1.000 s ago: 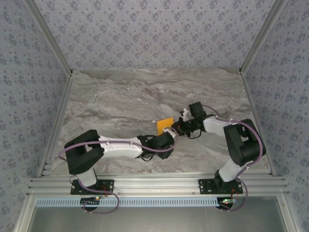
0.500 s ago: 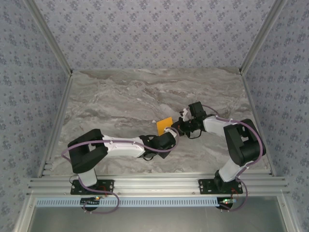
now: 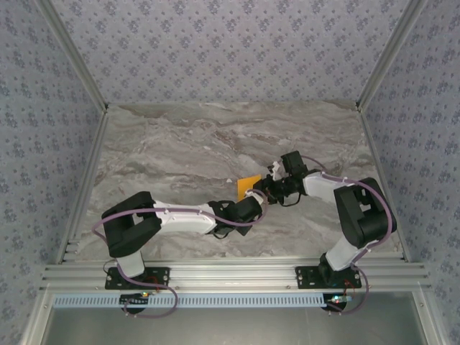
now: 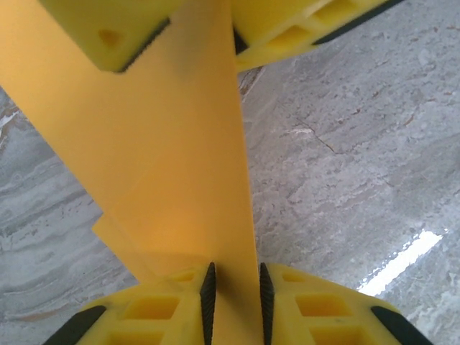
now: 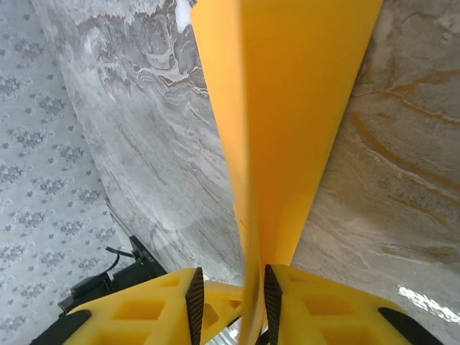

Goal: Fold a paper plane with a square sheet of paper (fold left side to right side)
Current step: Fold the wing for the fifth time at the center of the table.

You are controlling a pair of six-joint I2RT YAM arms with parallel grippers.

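Left tool [image 4: 235,302] narrow astride paper [image 4: 180,158], grip unclear | right tool [image 5: 230,295] parted astride paper

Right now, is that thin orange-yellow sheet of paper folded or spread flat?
Folded: the thin orange-yellow sheet of paper shows overlapping layers and a sharp crease.

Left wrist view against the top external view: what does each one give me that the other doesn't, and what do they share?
Left wrist: the black pads of the left gripper standing slightly apart with the thin orange-yellow sheet of paper between them, a slanted fold edge in that sheet, and a glare streak on the grey marbled table. Top external: the left arm and right arm whole, the blue-patterned wallpapered walls and the aluminium frame rails. Both: the paper, the table, and the right gripper at the sheet's far end.
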